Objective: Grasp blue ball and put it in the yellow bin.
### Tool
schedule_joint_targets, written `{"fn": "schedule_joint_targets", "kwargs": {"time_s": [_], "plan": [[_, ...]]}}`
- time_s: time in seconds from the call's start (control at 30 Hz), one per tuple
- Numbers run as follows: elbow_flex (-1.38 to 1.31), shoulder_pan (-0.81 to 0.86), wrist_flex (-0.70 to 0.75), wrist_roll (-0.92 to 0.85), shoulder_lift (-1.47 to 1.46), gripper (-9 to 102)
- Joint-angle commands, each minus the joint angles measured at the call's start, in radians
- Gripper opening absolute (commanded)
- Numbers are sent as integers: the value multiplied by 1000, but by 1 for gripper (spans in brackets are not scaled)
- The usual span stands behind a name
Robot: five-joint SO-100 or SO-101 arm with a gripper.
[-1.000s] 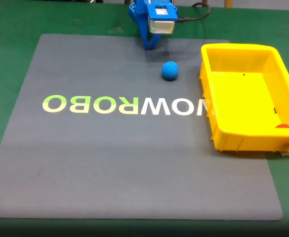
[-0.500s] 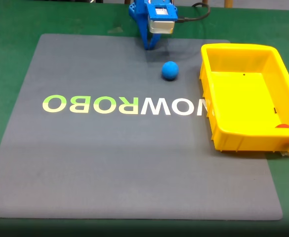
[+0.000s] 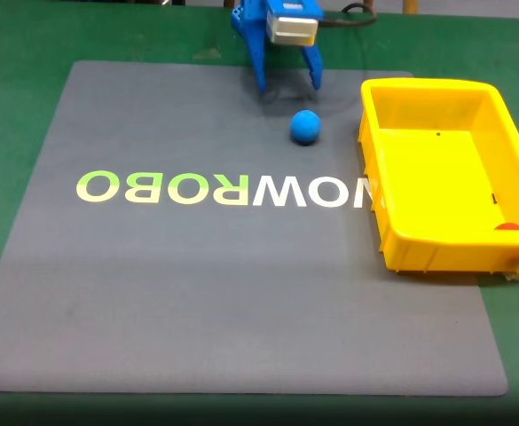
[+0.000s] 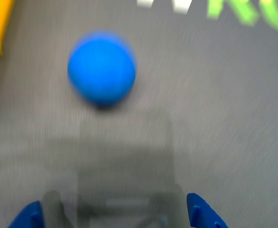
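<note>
Blue ball (image 3: 305, 127) sits on the mat just before the gripper (image 3: 287, 85), jaws spread

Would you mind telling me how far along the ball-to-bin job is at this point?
Done: the gripper is open, its blue fingers spread above the grey mat, just short of the blue ball. In hand: lining up on the ball, which lies untouched on the mat beside the yellow bin. Left: closing on it, lifting, carrying it over the rim and releasing.
</note>
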Motion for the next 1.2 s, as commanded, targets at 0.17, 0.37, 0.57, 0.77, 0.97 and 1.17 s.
{"fn": "schedule_joint_targets", "kwargs": {"time_s": [0.17,0.37,0.57,0.77,0.97,1.17], "plan": [[-26,-18,-156,14,11,38],[-86,-78,-193,48,-103,37],[-313,-104,-268,100,-468,37],[-471,-121,-319,109,-747,38],[-583,-120,-351,97,-969,37],[-672,-104,-391,86,-1160,37]]}}
